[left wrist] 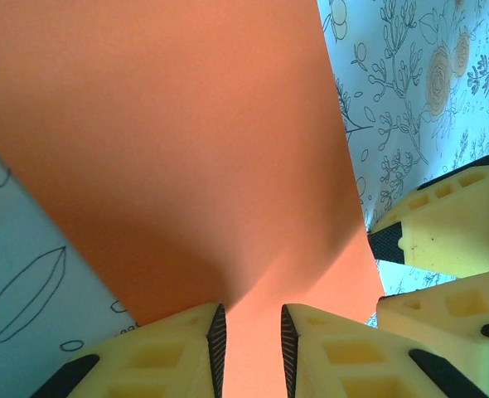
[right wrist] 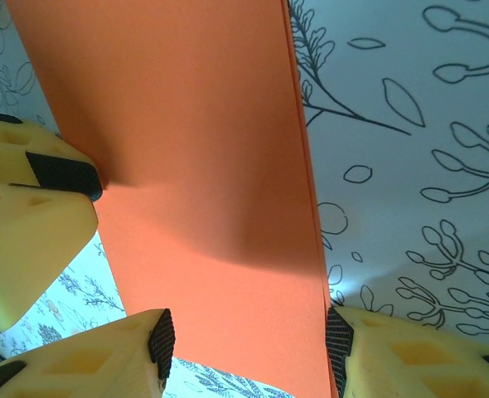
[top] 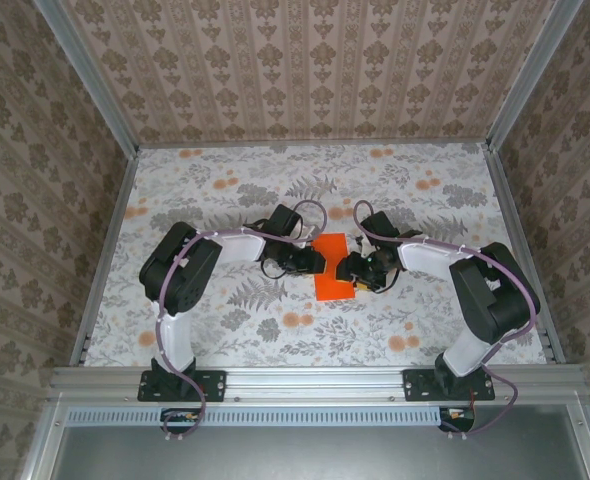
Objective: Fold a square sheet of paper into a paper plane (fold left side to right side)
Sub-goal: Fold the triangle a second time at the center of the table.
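From above, the orange sheet [top: 335, 268] lies mid-counter [top: 225, 190], with the left jaws at its left edge and the right jaws at its right edge. In the left wrist view, the left jaws stand a narrow gap apart on the sheet's [left wrist: 170, 141] near edge, and I cannot tell whether they pinch it. In the right wrist view, the right jaws are about half open, one finger over the sheet and the other at its right edge.
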Controlling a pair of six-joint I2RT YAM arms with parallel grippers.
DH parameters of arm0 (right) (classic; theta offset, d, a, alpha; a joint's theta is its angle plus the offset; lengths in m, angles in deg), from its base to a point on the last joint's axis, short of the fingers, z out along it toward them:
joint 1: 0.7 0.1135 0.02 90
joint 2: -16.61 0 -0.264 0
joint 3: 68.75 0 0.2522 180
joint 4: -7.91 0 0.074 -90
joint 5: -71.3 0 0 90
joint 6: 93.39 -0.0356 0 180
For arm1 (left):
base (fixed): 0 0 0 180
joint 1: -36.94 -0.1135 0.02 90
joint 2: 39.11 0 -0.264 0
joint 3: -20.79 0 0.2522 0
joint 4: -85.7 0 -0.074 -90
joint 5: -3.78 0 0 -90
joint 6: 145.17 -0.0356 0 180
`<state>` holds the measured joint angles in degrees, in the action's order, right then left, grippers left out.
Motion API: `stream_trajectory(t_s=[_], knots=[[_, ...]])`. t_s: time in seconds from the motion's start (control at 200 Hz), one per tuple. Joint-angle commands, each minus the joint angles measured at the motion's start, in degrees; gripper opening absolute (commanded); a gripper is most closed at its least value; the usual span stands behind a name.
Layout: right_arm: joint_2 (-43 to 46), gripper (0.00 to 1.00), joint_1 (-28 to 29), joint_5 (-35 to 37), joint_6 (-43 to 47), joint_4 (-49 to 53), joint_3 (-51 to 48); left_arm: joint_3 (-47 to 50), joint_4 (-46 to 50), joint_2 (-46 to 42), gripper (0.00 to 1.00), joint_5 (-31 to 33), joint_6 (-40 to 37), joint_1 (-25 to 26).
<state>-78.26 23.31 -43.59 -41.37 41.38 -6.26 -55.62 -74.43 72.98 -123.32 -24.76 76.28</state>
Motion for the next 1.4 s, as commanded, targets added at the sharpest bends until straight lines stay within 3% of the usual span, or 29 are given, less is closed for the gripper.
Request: stream_trajectory(t_s=[0.0, 0.985, 1.395], knots=[[0.1, 0.54, 0.8, -3.7, -1.0, -1.7, -0.9, 1.7, 1.6, 0.2, 0.27, 2.0, -0.7, 0.0], [2.5, 0.57, 0.1, -2.5, -4.1, -0.2, -3.8, 1.6, 1.0, -0.3, 0.28, 1.8, -0.5, -0.1], [1.7, 0.59, -0.2, -4.5, -4.5, -7.4, -3.6, 1.5, 1.1, -0.4, 0.28, 1.7, -0.6, -0.1]])
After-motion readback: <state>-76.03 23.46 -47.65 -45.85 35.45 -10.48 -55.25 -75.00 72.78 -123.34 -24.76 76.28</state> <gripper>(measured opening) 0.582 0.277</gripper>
